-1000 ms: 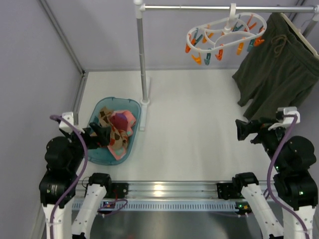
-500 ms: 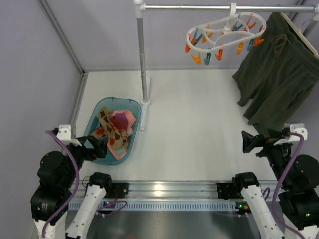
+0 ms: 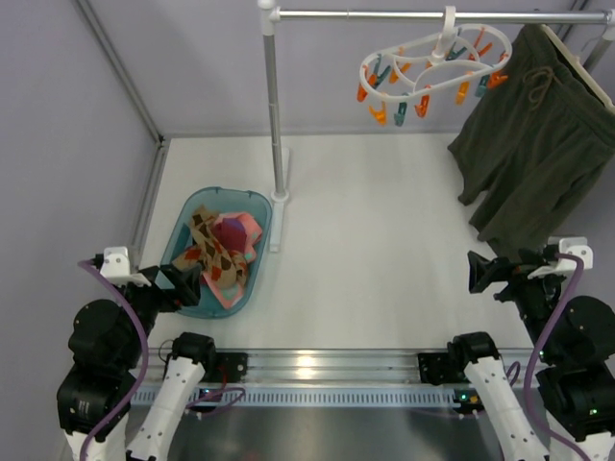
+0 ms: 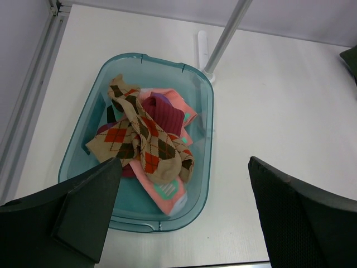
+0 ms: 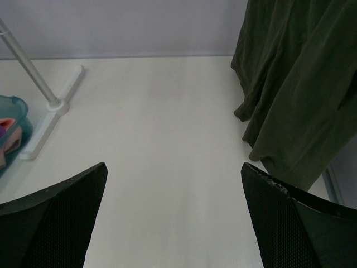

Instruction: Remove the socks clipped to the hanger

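socks [image 3: 223, 252] heaped in the teal basket [image 3: 259, 206], just ahead of the left gripper [image 3: 184, 281]. fingers spread wide, holding nothing. right gripper [image 3: 478, 272] likewise wide and empty, well apart, near the olive garment [image 3: 533, 154]. hanger [image 3: 432, 67] on the rail, pegs seemingly bare.

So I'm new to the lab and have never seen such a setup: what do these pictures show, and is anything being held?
It is two robot arms bolted at the near edge of a white table. One picture looks down from above and behind them. The other two come from a camera on each wrist, so the dark shapes at the bottom are that arm's own fingers. The socks lie piled in a teal basin on the left. The clip hanger hangs from a rail at the back, its pegs empty, beside a dark green garment. The left gripper and right gripper are open and hold nothing.
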Available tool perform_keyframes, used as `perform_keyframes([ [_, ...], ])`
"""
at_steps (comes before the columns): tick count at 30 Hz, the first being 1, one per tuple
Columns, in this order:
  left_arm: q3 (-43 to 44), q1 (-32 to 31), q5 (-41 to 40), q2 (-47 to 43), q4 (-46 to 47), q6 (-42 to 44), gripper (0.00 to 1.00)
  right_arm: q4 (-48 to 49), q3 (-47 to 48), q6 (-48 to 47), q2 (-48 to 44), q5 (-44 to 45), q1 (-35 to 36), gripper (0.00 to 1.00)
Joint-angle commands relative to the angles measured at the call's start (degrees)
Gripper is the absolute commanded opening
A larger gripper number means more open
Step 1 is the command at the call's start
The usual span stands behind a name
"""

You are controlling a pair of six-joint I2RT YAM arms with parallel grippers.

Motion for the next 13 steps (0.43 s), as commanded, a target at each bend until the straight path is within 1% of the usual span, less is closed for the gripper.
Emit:
perform_keyframes([
  [1,1.4,-0.1,-1.1,-0.5,0.0,0.4,0.99,-0.9,-0.1,-0.7,1.6,1.8,0.7,0.99],
  [13,2.3,-0.1,-1.2,0.2,1.0,-0.3,0.99,-0.8,-0.1,-0.6,2.1,1.9,0.7,1.0],
])
